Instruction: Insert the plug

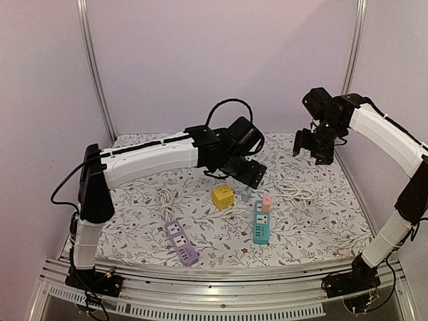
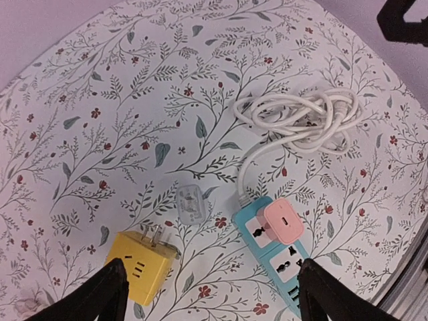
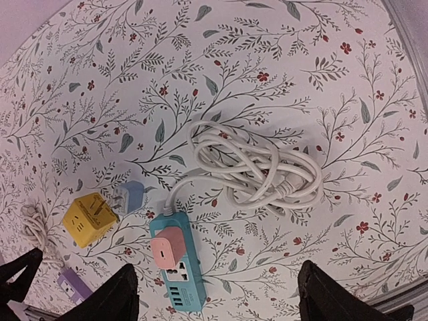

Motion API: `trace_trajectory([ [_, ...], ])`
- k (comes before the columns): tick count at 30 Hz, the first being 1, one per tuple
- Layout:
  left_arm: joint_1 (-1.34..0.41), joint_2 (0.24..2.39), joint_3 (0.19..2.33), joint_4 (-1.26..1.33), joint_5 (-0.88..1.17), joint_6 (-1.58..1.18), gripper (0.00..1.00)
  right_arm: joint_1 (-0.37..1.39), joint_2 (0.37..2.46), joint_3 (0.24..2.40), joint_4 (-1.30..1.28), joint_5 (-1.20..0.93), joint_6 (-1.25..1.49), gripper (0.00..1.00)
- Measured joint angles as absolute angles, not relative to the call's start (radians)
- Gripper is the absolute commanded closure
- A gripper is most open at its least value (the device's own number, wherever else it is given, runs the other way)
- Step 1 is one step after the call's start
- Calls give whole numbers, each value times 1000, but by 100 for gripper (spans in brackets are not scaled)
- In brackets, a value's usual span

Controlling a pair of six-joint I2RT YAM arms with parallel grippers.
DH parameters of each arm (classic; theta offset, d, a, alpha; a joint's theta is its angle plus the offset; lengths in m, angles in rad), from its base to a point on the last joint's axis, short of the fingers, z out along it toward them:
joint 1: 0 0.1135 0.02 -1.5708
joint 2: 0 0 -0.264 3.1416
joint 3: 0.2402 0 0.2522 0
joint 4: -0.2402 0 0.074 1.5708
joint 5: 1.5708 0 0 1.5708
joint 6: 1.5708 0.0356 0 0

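A pink plug (image 1: 267, 201) (image 2: 282, 222) (image 3: 167, 244) sits pushed into the top socket of a teal power strip (image 1: 261, 231) (image 2: 284, 267) (image 3: 187, 281) lying on the flowered cloth. A small pale blue plug (image 1: 246, 196) (image 2: 188, 202) (image 3: 130, 196) lies loose just left of the strip. My left gripper (image 1: 249, 182) (image 2: 210, 297) hovers over that spot, open and holding nothing. My right gripper (image 1: 309, 150) (image 3: 214, 301) hangs high at the back right, open and holding nothing.
A yellow cube adapter (image 1: 223, 196) (image 2: 140, 264) (image 3: 87, 219) lies on its side, prongs showing, left of the pale plug. The strip's coiled white cable (image 1: 297, 190) (image 2: 301, 117) (image 3: 257, 167) lies behind it. A purple power strip (image 1: 182, 242) (image 3: 73, 284) lies at the front left.
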State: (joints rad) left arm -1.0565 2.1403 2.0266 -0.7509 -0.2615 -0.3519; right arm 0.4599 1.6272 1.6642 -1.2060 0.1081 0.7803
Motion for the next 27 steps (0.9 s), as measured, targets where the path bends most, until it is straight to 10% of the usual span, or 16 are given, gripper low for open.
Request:
trace_trajectory([
  [27, -1000, 2529, 2325, -932, -174, -390, 28, 396, 1455, 1412, -1087, -30, 620, 11],
])
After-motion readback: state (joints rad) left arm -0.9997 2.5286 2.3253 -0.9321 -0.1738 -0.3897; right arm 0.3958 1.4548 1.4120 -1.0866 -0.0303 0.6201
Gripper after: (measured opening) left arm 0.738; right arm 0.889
